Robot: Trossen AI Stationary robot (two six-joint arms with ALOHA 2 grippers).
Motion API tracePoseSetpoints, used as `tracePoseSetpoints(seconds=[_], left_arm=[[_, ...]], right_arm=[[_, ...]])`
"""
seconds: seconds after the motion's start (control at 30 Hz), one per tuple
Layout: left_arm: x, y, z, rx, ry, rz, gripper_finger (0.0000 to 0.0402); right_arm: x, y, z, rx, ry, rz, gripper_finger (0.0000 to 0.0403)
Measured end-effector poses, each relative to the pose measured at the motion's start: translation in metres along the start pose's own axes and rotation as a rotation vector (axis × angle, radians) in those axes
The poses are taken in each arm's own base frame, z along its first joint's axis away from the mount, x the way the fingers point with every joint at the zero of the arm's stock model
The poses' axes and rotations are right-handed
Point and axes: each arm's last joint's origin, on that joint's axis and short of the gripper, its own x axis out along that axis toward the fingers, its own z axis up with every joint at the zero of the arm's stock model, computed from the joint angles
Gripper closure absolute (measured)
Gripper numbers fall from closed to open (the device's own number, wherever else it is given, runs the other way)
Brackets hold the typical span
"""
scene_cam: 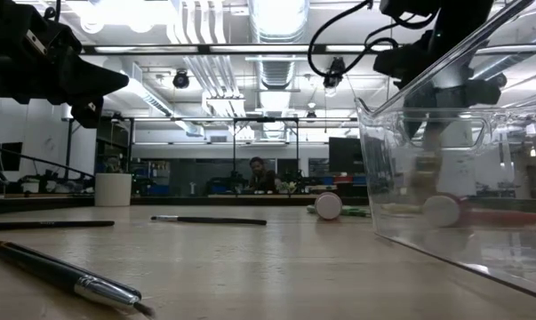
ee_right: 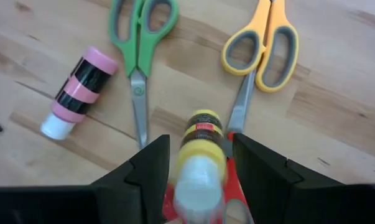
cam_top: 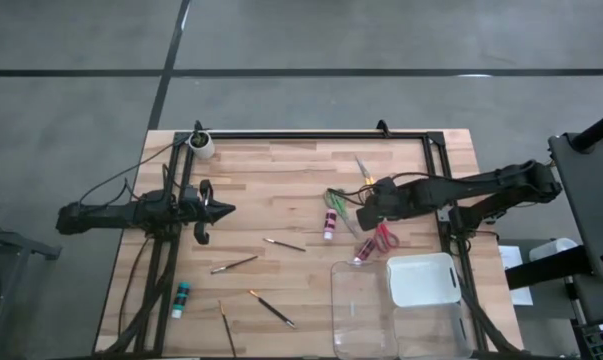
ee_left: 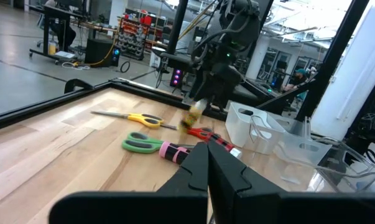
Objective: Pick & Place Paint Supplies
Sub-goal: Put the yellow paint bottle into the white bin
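My right gripper [cam_top: 371, 207] hangs above the table's right middle, shut on a yellow paint bottle [ee_right: 201, 146]; the same bottle [ee_left: 194, 116] shows in the left wrist view. Below it lie green scissors [ee_right: 137, 37], yellow scissors [ee_right: 262, 46], red scissors [cam_top: 384, 238] and a pink bottle [ee_right: 75, 93] on its side. A teal bottle [cam_top: 181, 298] and several thin brushes [cam_top: 233, 265] lie toward the near left. My left gripper [cam_top: 224, 210] waits shut at the left, touching nothing. My right gripper pinches the yellow bottle between its two fingers [ee_right: 151, 165], at the bottle's sides near the pale cap [ee_right: 198, 186]. The fingers come from above, slanting down. The bottle is lifted clear of the table and hangs tilted, its yellow bottom end [ee_right: 204, 118] pointing down.
A clear plastic tray [cam_top: 366, 310] holding a white container [cam_top: 421, 278] stands at the near right corner. A small white cup [cam_top: 201, 143] sits at the far left corner. A black frame [cam_top: 311, 134] runs along the far edge. Bare wood lies in the middle.
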Motion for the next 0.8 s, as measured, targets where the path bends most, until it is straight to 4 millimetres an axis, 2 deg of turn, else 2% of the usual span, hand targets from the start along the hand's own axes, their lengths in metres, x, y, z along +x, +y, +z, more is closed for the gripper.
tracePoseSetpoints(seconds=[0.5, 0.6, 0.8], left_arm=[[0.000, 0.000, 0.000, 0.000, 0.000, 0.000, 0.0401], [0.000, 0.000, 0.000, 0.000, 0.000, 0.000, 0.0401], [0.000, 0.000, 0.000, 0.000, 0.000, 0.001, 0.0401]], right_arm=[[0.010, 0.004, -0.002, -0.008, 0.016, -0.039, 0.0232], [0.004, 0.002, -0.001, -0.009, 0.000, -0.017, 0.0232], [-0.023, 0.000, 0.007, -0.035, -0.004, 0.056, 0.0232]])
